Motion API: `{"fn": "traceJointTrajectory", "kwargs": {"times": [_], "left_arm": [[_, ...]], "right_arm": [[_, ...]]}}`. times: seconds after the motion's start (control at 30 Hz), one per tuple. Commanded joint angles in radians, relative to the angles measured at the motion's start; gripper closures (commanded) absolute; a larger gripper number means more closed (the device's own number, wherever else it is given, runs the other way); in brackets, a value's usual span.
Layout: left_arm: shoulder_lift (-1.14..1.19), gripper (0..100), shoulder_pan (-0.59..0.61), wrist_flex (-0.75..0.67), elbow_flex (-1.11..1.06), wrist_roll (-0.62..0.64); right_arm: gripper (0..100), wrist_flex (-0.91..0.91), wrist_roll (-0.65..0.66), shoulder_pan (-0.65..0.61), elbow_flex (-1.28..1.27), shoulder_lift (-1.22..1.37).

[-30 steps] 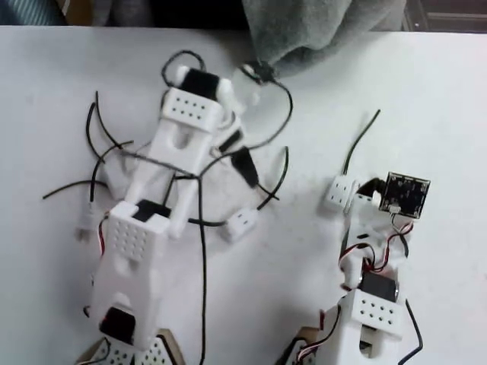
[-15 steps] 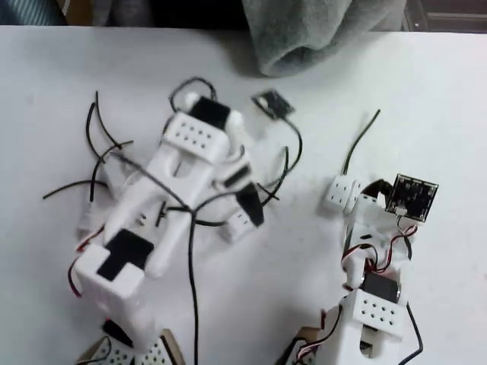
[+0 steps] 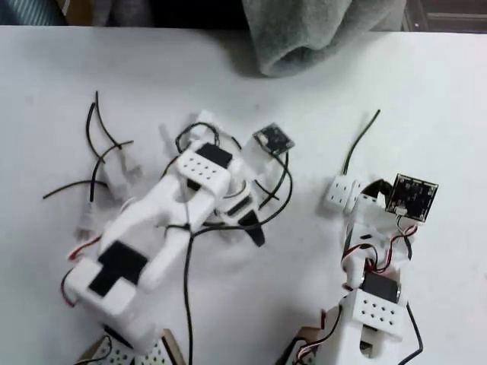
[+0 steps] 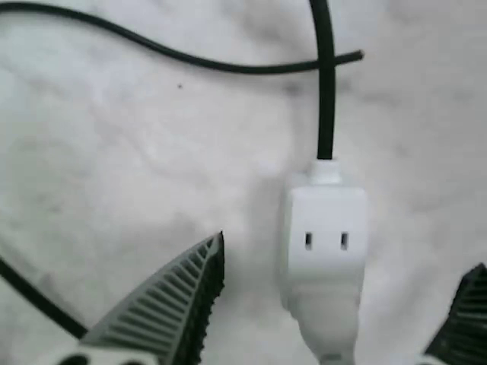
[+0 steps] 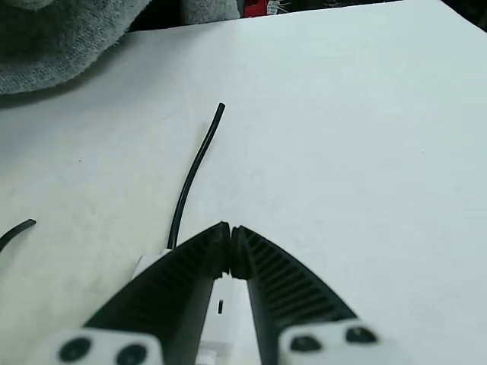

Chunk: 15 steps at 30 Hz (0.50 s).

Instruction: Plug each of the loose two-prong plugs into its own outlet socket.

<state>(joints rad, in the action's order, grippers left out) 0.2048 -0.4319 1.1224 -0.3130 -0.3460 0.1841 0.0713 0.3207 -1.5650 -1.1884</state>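
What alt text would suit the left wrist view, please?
A white plastic two-slot outlet socket on a black cord lies on the white table, between the left arm's open jaws.

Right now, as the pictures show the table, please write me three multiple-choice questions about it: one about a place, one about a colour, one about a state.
1. Where does the grey cloth lie?
A) at the table's edge, at the top of the high view
B) in the middle of the table
C) over a wrist camera

2. What colour is the cord of the socket in the left wrist view?
A) white
B) black
C) red

3. How is the left gripper?
A) shut on the cord
B) shut and empty
C) open, with the socket between its fingers

Answers:
1 A: the high view shows the cloth hanging over that edge.
2 B: a black cord runs into the white socket.
3 C: the fingers stand apart, one on each side of the socket.
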Motion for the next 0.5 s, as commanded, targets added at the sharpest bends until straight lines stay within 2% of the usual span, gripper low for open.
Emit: {"fn": "traceJointTrajectory", "kwargs": {"times": [0.0,0.1,0.33,0.37,0.47], "left_arm": [[0.117,55,0.001,-0.038,0.015,0.009],[0.136,60,0.008,0.003,0.078,0.009],[0.137,95,0.005,-0.014,0.091,-0.006],[0.137,97,0.005,-0.017,0.091,-0.029],[0.128,97,0.010,-0.017,0.092,-0.074]], "right_arm": [[97.4,-0.021,-0.008,0.012,0.005,0.001],[97.4,-0.021,-0.008,0.012,0.005,0.001],[97.4,-0.019,-0.006,0.012,0.005,0.001],[97.4,-0.019,-0.006,0.012,0.005,0.001],[97.4,-0.019,-0.006,0.012,0.005,0.001]]}}
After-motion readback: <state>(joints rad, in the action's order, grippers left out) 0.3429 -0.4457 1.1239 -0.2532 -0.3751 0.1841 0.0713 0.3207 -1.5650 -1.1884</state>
